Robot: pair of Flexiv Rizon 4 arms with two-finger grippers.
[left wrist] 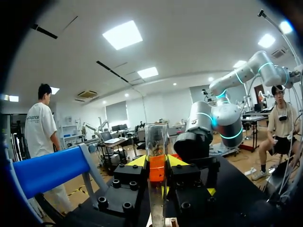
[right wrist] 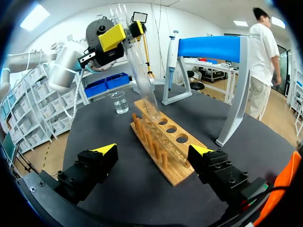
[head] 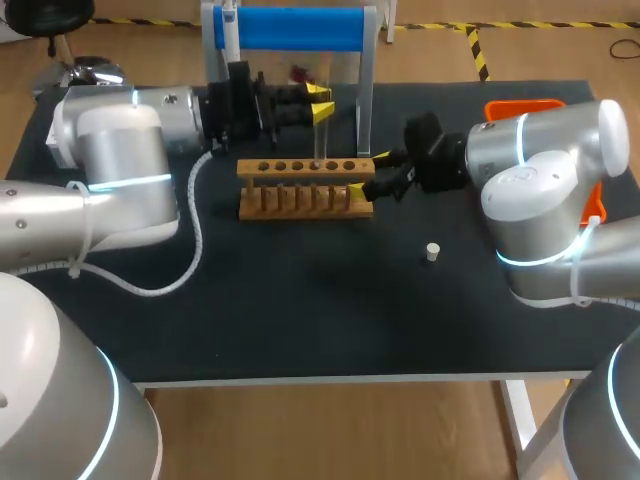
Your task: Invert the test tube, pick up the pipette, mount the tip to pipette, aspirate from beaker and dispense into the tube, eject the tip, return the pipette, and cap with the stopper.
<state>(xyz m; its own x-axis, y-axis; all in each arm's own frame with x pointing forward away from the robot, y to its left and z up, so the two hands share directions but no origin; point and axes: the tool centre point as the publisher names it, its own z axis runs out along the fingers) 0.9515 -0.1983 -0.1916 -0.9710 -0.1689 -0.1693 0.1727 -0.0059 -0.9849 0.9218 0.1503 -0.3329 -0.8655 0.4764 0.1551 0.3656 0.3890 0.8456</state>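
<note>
My left gripper (head: 320, 105) is shut on a clear test tube (head: 317, 140) and holds it upright over the wooden rack (head: 300, 195). In the left wrist view the tube (left wrist: 156, 137) stands between the yellow tips of that gripper (left wrist: 156, 163). From the right wrist, the tube (right wrist: 138, 66) slants down with its lower end at a rack (right wrist: 165, 142) hole. My right gripper (head: 372, 175) stands open around the rack's right end, its fingertips (right wrist: 106, 150) wide apart on either side of it. A white stopper (head: 432, 251) lies on the mat. The pipette (right wrist: 172, 47) hangs on the blue stand (right wrist: 213, 47).
A small glass beaker (right wrist: 120, 102) stands beyond the rack's far end. An orange tray (head: 525, 104) sits at the back right behind my right arm. The blue-topped stand (head: 290, 30) rises just behind the rack.
</note>
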